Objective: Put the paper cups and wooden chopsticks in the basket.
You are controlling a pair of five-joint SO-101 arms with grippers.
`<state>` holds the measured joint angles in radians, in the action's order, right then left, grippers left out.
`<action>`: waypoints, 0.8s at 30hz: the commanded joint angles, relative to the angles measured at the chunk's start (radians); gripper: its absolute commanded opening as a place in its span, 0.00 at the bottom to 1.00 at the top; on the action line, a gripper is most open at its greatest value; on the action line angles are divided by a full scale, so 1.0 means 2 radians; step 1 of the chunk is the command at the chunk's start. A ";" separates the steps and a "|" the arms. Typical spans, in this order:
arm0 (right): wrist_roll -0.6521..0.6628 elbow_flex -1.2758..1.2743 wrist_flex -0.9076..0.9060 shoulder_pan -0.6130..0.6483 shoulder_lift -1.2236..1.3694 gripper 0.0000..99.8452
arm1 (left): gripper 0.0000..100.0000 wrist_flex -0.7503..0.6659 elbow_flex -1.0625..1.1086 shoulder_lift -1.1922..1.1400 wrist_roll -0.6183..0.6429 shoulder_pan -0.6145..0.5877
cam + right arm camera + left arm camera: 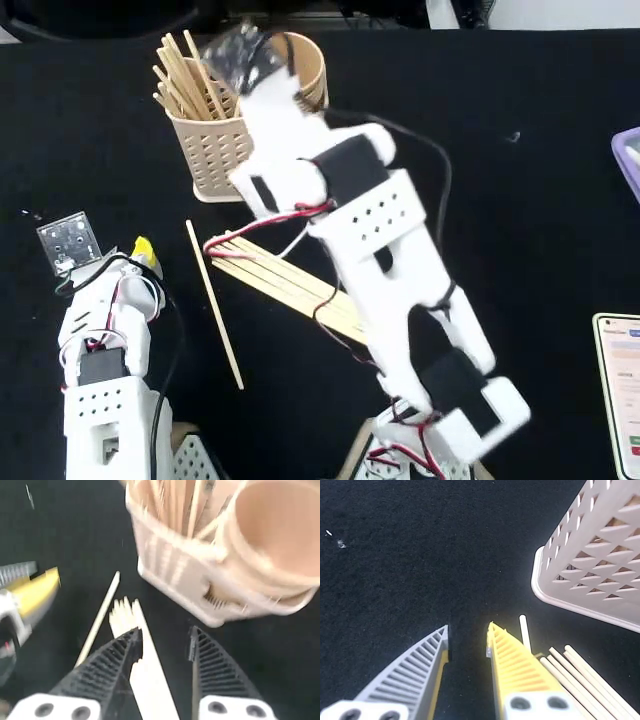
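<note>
Basket [213,150]: 1 pale, perforated piece, standing upright on the black table [520,250] toward its far side. It is holding a fan of wooden chopsticks [185,80], all leaning out over the rim, and a tan paper cup [280,530] sitting mouth-up beside them. More cups are nested under that 1.

Loose bundle [290,285]: several chopsticks lying flat and side by side on the table, running at a slant out from under the right arm, not yet in the basket.

Single chopstick [215,305]: 1 stick lying flat by itself, apart from the bundle, between it and the left arm; its far end is resting near the basket's base.

Left gripper [468,626]: 1 grey finger and 1 yellow finger, spread with only bare black table showing between them, gripping nothing. It is sitting low on the left side of the table, just beside the ends of the loose bundle and near the basket's corner.

Right gripper [165,631]: 2 black fingers, parted and empty. It is hanging above the table next to the basket, with the end of the loose bundle lying beneath the gap.

Sundries: a purple object [628,160] and a flat screen device [620,390] are lying at the table's right edge, well apart from the basket.
</note>
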<state>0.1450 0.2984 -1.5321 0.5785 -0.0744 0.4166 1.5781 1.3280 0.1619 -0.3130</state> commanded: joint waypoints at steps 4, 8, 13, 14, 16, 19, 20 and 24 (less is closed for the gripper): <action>0.060 -0.260 0.103 0.008 -0.082 0.12 | 0.13 -0.012 -0.004 0.008 -0.004 0.003; 0.091 -0.402 0.223 0.004 -0.099 0.12 | 0.13 -0.012 -0.005 0.008 -0.004 0.004; 0.142 -0.494 0.344 -0.009 -0.085 0.12 | 0.13 -0.012 -0.005 0.008 -0.004 0.003; 0.151 -0.501 0.364 -0.014 -0.074 0.12 | 0.13 -0.012 -0.005 0.008 -0.004 0.003; 0.160 -0.505 0.397 -0.025 -0.045 0.12 | 0.13 -0.012 -0.005 0.008 -0.004 0.003; 0.162 -0.492 0.417 -0.031 0.010 0.12 | 0.13 -0.012 -0.005 0.008 -0.004 0.003; 0.162 -0.484 0.417 -0.031 0.027 0.12 | 0.13 -0.012 -0.005 0.008 -0.004 0.003; 0.162 -0.453 0.417 -0.031 0.081 0.12 | 0.13 -0.012 -0.005 0.008 -0.004 0.005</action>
<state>0.4595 -0.6820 -0.7188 0.5355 0.0453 0.4166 1.5781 1.3280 0.1619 -0.3130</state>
